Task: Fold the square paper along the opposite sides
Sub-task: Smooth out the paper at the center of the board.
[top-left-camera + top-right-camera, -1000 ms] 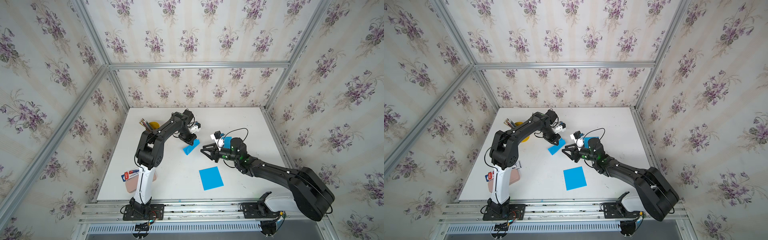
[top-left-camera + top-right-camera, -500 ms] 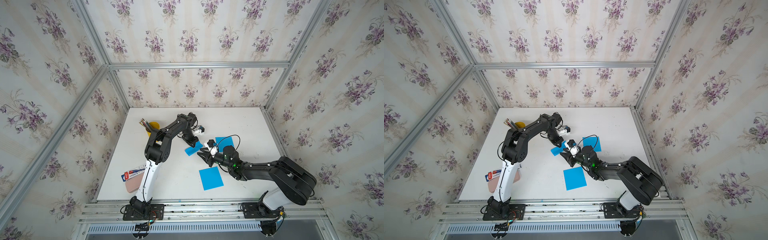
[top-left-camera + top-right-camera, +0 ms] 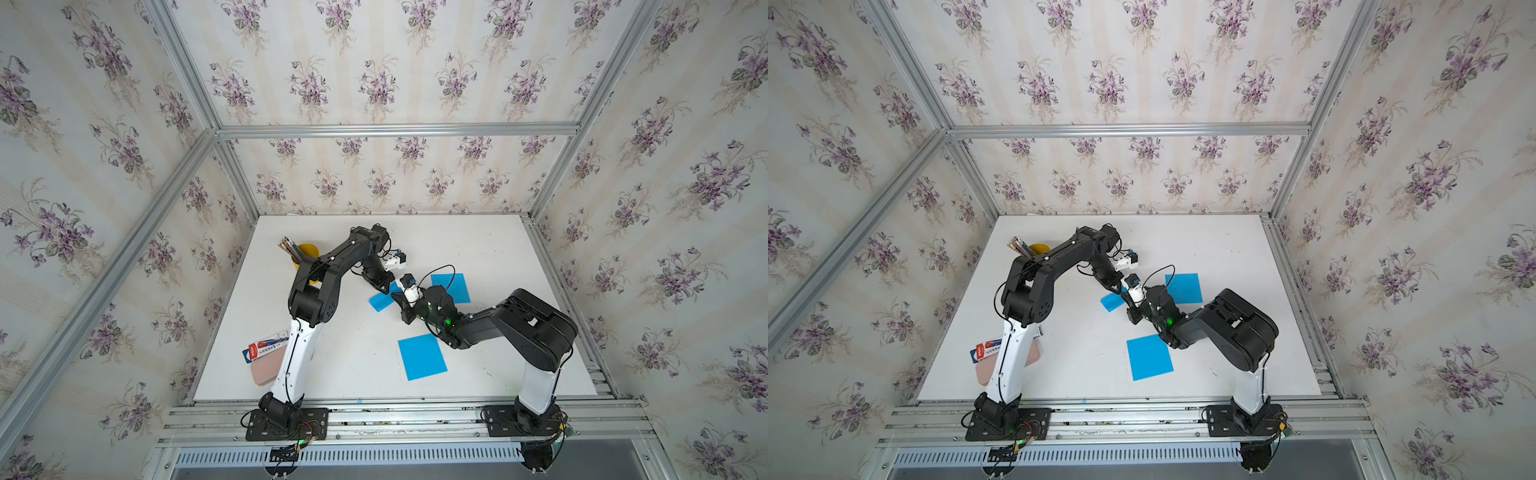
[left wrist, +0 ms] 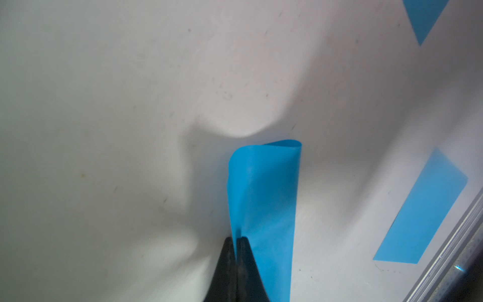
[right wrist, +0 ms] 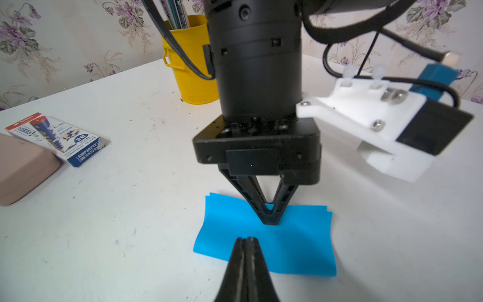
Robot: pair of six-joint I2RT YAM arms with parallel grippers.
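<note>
A blue paper [image 3: 379, 301] [image 3: 1111, 302] [image 5: 287, 245], folded with two layered edges showing, lies flat mid-table. My left gripper [image 5: 270, 221] [image 3: 385, 287] [image 4: 237, 239] is shut and points down, its tips pressing on the paper near the far edge, where the sheet dips. In the left wrist view the paper [image 4: 264, 198] runs away from the tips to a rounded end. My right gripper [image 5: 247, 239] [image 3: 395, 296] [image 3: 1126, 297] is shut, its tips low over the paper's near edge with nothing seen between them.
Two flat blue square sheets [image 3: 451, 287] [image 3: 422, 356] lie right of and in front of the folded paper. At the back left stands a yellow cup [image 3: 305, 251] [image 5: 193, 60] of pencils. A pencil box [image 3: 266, 347] and pink case [image 3: 266, 370] sit front left.
My right gripper has moved left from beside the far blue sheet to the folded paper, and its jaws have shut. The left gripper stays shut on the paper.
</note>
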